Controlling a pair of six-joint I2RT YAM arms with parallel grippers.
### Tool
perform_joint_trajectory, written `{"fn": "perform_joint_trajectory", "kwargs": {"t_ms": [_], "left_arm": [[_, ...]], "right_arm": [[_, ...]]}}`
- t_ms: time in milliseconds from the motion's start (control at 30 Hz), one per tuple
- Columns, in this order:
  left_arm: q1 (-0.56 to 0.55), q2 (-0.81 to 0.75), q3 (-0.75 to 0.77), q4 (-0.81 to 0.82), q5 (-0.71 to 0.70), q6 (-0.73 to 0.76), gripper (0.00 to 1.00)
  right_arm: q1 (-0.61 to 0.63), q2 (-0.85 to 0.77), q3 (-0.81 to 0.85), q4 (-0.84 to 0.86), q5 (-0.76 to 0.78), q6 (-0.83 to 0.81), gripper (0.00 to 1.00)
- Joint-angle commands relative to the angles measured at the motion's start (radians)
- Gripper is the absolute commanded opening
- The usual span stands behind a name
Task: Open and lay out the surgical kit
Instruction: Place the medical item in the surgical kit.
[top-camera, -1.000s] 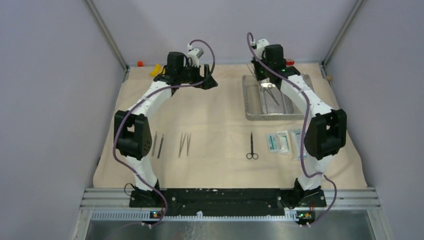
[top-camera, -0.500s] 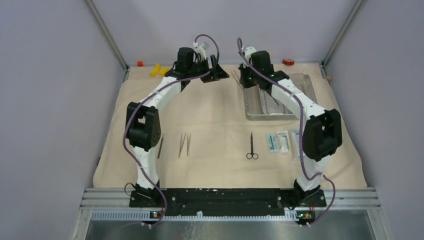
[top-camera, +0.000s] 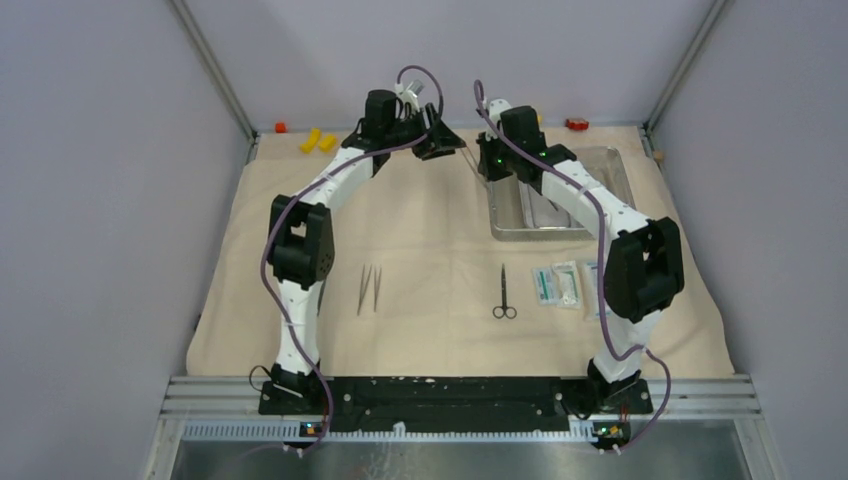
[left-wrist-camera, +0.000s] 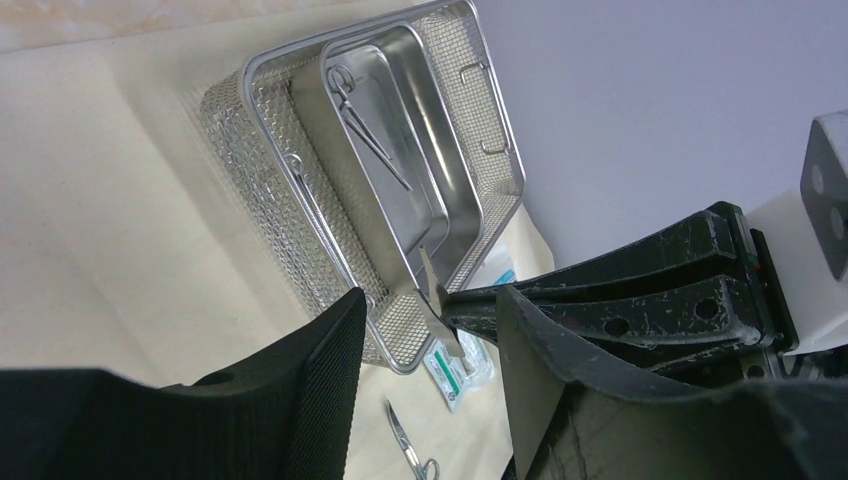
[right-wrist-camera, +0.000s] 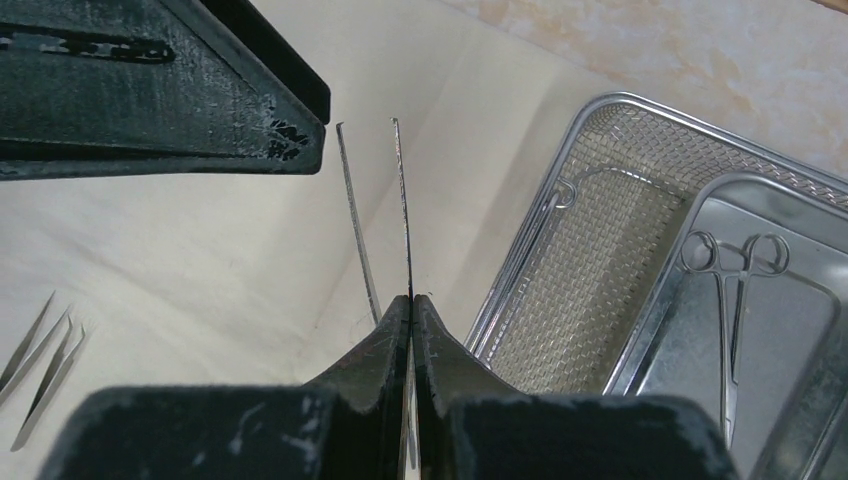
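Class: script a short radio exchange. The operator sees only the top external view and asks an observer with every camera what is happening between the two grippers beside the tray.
Operator: Anything held on the right?
Observer: Yes, the right gripper is shut on tweezers, prongs spread.
Operator: And on the left?
Observer: The left gripper is open, with the tweezers' tips near its fingers, ungripped.
Operator: And the steel tray?
Observer: It sits inside a mesh basket.
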Motion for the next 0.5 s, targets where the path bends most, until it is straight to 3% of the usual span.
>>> {"fn": "perform_joint_trajectory", "kwargs": {"t_ms": [0,467], "left_arm": [[-0.006,0.021,0.065,0.022,-0.002,-0.027,0.56],[-0.03,0.052,0.087,0.006,0.001,-0.049,0.38]], "right_arm": [[0.013,-0.045,0.004,0.02,-0.019,0.01,0.0],[0.017,-0.036,0.007,0.013,-0.021,0.013,0.0]]}}
